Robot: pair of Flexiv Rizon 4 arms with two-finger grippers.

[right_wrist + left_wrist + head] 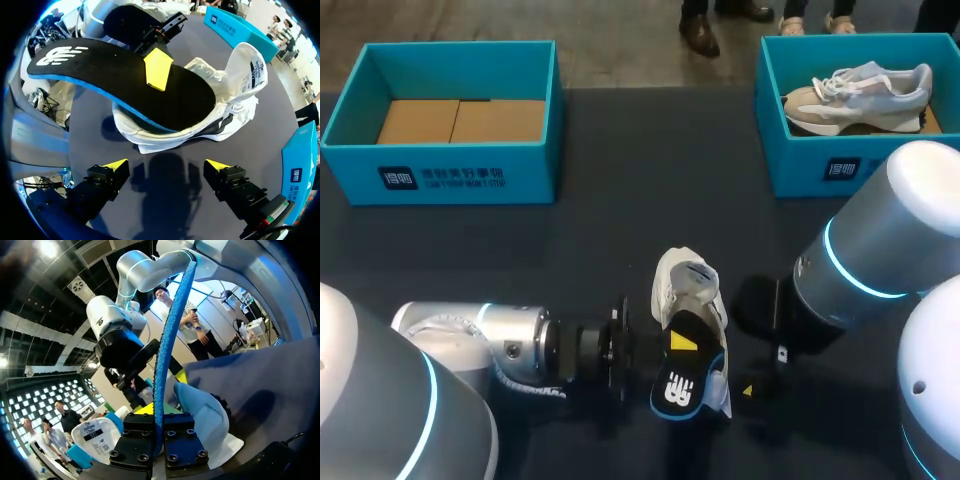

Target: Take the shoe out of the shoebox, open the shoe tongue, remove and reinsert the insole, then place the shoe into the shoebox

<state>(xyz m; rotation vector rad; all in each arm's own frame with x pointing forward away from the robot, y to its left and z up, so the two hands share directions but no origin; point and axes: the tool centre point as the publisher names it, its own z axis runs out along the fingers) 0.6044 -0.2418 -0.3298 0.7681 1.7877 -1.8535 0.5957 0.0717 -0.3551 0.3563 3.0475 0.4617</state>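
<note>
A white shoe (686,291) lies on the dark table near the front middle, its tongue pulled up (248,70). A black insole with a blue underside (682,382) (125,80) slants up out of the shoe's opening, heel end raised. My left gripper (678,342) (159,416) is shut on the insole, which shows edge-on as a blue strip (167,350) in the left wrist view. One of its yellow fingertips (158,68) presses on the insole's top. My right gripper (758,378) (166,165) stands open just to the shoe's right, holding nothing.
An open blue shoebox (440,170) with a cardboard floor stands at the back left. A second blue shoebox (840,165) at the back right holds a grey-and-white sneaker (860,95). Bare dark table lies between the boxes and the shoe.
</note>
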